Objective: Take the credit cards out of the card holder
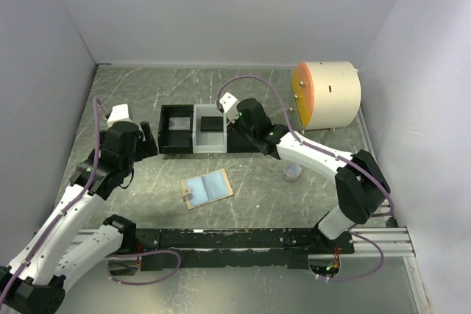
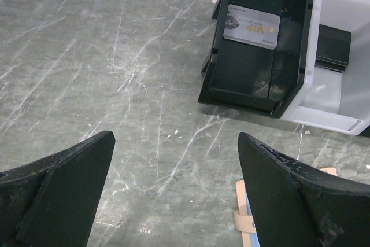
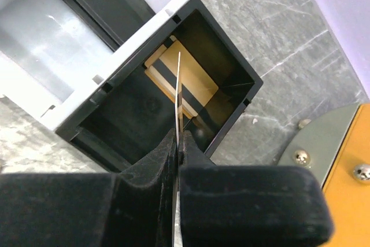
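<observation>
Right wrist: right gripper (image 3: 178, 146) pinches a thin rigid card (image 3: 179, 93) edge-on over a boxy black plastic tray compartment (image 3: 228, 56) holding a gold card (image 3: 196, 78); left gripper (image 2: 176, 140) wide; flat pale-blue wallet (image 1: 207, 189) lies open, near-centre.

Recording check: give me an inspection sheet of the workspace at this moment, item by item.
Surface: grey marbled table, scratched.
Job's things: card holder lies open, blue side up; in the tray, silver-grey card in the left black compartment, black card in the white one, gold-striped card in the right black one.
Clutter: small translucent item, unidentifiable.
Tools: left tool open, empty; right tool shut on thin card, edge-on above the right compartment.
Cables: purple cables along both arms.
Surroundings: cream drum with orange face; white walls.
</observation>
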Controlling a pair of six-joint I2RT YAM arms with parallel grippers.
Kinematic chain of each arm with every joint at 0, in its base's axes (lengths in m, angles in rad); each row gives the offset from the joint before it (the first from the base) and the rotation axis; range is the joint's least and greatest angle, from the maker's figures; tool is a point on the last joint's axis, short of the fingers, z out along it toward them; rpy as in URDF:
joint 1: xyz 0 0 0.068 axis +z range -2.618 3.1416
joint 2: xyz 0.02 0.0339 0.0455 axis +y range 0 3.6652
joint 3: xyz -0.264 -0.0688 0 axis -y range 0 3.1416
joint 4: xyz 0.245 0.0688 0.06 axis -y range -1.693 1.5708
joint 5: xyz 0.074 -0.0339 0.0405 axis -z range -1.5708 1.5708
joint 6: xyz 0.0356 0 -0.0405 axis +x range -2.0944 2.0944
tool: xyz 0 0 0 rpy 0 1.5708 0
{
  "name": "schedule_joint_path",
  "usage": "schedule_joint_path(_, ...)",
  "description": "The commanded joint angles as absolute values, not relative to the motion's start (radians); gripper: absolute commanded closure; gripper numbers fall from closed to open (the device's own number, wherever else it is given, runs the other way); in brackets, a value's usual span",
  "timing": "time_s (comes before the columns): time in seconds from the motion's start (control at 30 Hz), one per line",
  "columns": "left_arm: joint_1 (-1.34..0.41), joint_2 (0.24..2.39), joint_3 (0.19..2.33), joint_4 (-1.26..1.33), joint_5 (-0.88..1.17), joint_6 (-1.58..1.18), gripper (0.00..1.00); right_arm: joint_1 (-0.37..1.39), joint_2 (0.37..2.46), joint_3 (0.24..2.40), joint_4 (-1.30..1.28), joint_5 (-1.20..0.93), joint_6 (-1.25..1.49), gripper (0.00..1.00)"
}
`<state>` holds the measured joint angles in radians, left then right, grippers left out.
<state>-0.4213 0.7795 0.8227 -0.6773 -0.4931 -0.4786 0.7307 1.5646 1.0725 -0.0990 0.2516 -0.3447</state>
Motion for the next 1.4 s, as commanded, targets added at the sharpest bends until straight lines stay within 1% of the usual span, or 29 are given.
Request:
schedule_joint_path(0.0,-0.416,0.774,0.815,-0.658,-0.478,-0.471,0.0,0.733,1.593,1.078,-0.033,0.329,-0.44,1.0)
schedule_joint_path(0.17,-0.416,0.782,0.817,-0.661,-0.476,-0.469,0.01,0.73,1.604,1.071,-0.027,0.38,-0.516,1.0)
schedule_joint_path(0.47,-0.416,0.783,0.817,-0.657,-0.478,-0.465,0.0,0.726,1.584,1.063,-0.001,0.281,-0.604,1.0)
schedule_joint_path(0.77,-0.416,0.784,0.824,-0.673,-0.474,-0.471,0.0,0.69,1.664,1.089,-0.042,0.288,-0.632,1.0)
schedule_joint_path(0.9,-0.416,0.781,0.82,-0.666,-0.471,-0.467,0.0,0.666,1.694,1.088,-0.04,0.202,-0.664,1.0)
schedule_joint_path(1.07,-0.416,0.784,0.822,-0.667,-0.473,-0.466,0.0,0.666,1.752,1.121,-0.018,0.175,-0.694,1.0)
schedule_joint_path(1.37,-0.415,0.782,0.82,-0.666,-0.477,-0.466,0.0,0.665,1.866,1.186,0.03,0.245,-0.739,1.0)
